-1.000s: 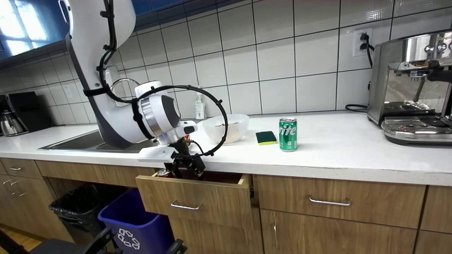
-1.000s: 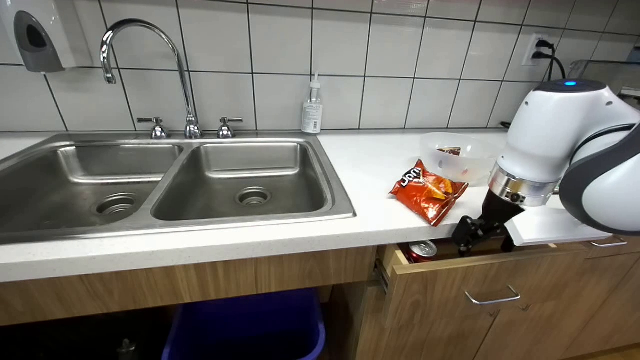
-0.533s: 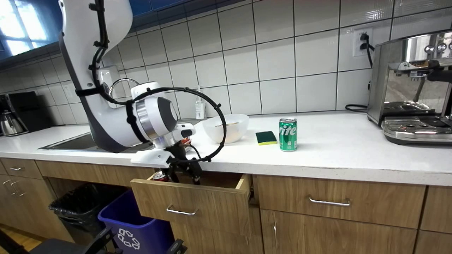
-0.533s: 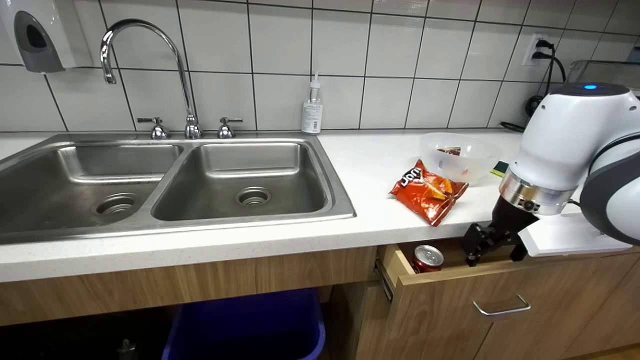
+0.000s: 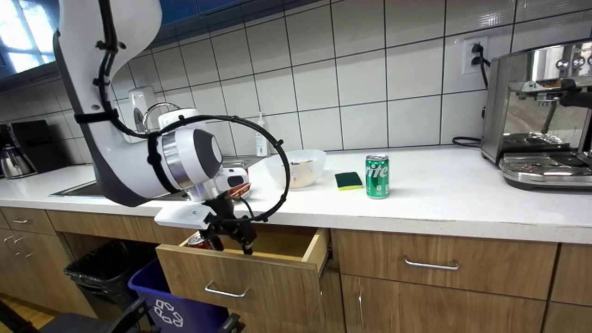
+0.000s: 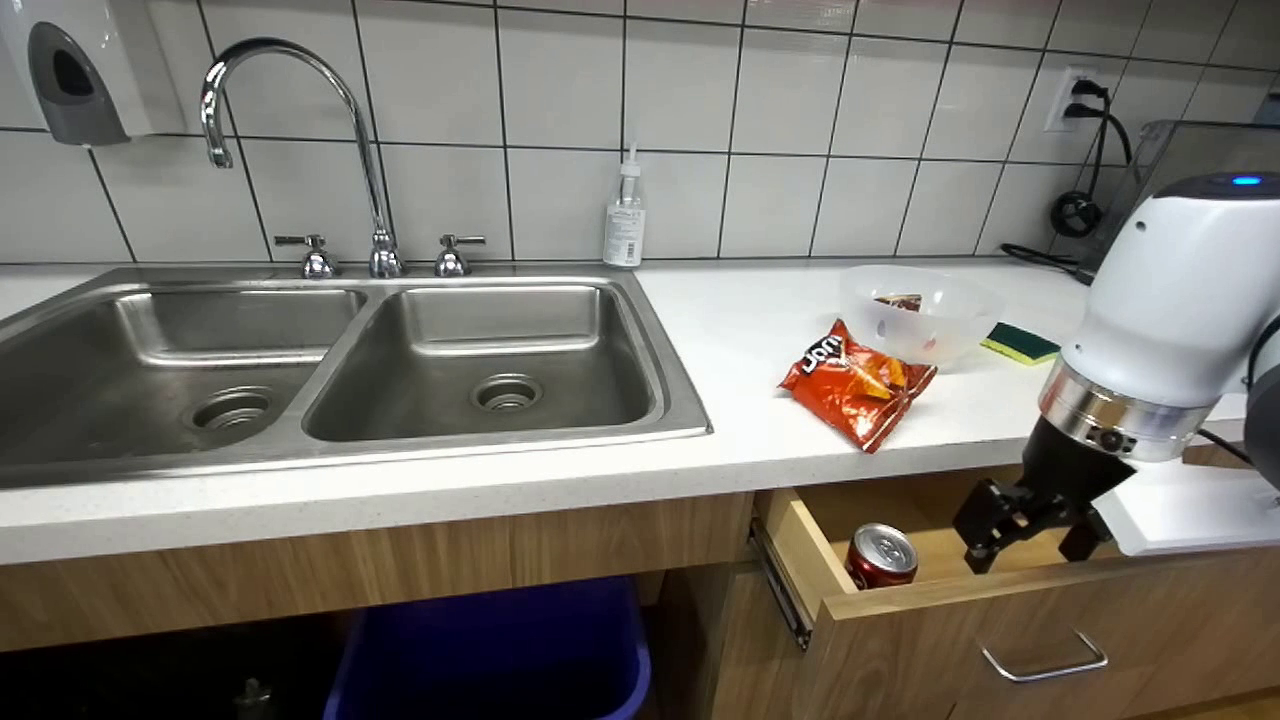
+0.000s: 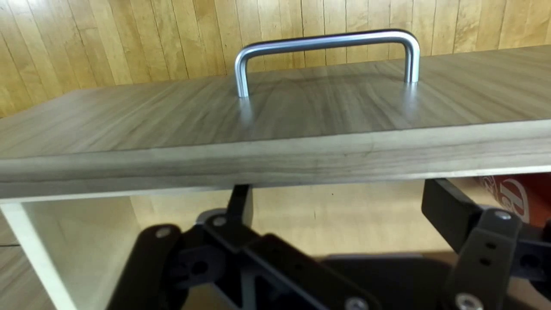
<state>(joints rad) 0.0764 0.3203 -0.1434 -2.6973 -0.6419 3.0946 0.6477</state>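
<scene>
My gripper (image 7: 338, 189) is open and empty, its two fingers wide apart. It points down into a pulled-out wooden drawer (image 5: 249, 282); I also see the gripper in an exterior view (image 6: 1030, 557). In the wrist view the fingertips are at the inner side of the drawer front (image 7: 275, 116), and they seem to touch it. The drawer's metal handle (image 7: 327, 42) is on the outer face, away from the fingers. A red soda can (image 6: 882, 558) stands inside the drawer beside the gripper; part of it shows in the wrist view (image 7: 525, 196).
On the white counter (image 5: 439, 194) stand a green Sprite can (image 5: 377, 176), a sponge (image 5: 348, 181) and a translucent bowl (image 6: 925, 330). A red chip bag (image 6: 856, 385) lies near the sink (image 6: 500, 430). A coffee machine (image 5: 545, 120) stands farther along. A blue bin (image 5: 180, 307) is below.
The drawer has slid farther out from the cabinet, with my gripper moving outward along with it. The red can inside has come more into view. The gripper stays open.
</scene>
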